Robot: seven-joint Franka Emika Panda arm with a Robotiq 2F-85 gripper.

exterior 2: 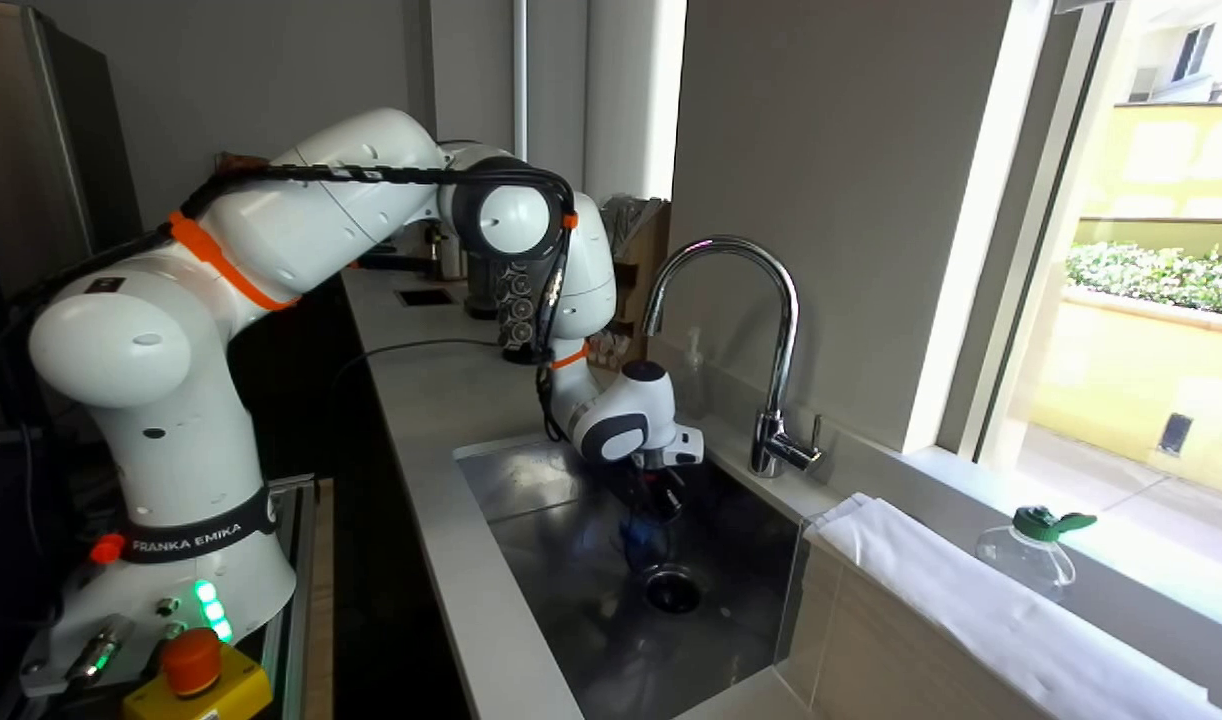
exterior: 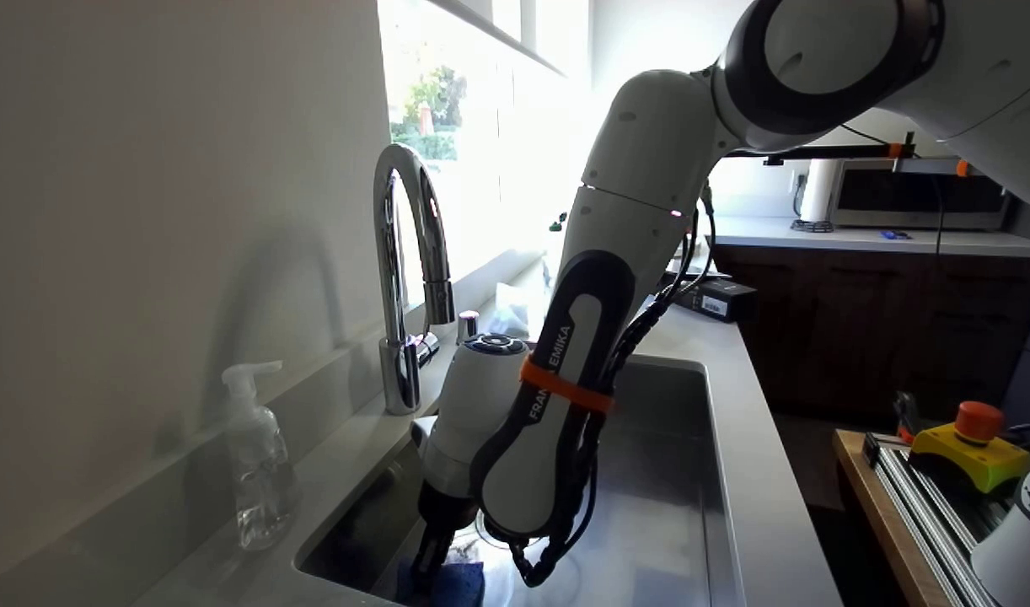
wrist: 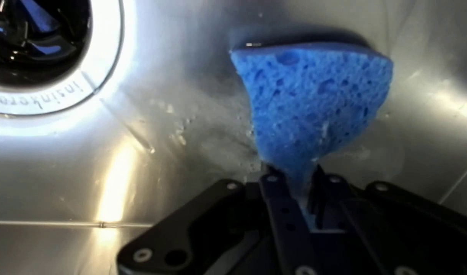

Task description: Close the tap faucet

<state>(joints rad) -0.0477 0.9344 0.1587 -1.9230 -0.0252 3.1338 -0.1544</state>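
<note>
The tap faucet (exterior: 388, 278), a tall chrome gooseneck, rises from the counter beside the sink. Its small side lever (exterior 2: 816, 432) points up from the base in an exterior view. My gripper (wrist: 296, 177) is down inside the sink, well below the spout and away from the lever. Between its fingers (wrist: 273, 187) the near end of a blue sponge (wrist: 317, 91) is pinched narrow, while the wide end fans out over the steel floor. In an exterior view the gripper's black fingers (exterior: 431, 552) meet the sponge low in the basin; the arm partly hides the sink.
The sink (exterior 2: 661, 650) has a drain (exterior 2: 673, 592) near the sponge. A clear soap bottle (exterior: 258, 472) stands on the counter close to the basin. A white cloth (exterior 2: 1001, 610) and a bottle with a green cap (exterior 2: 1031, 550) lie by the window.
</note>
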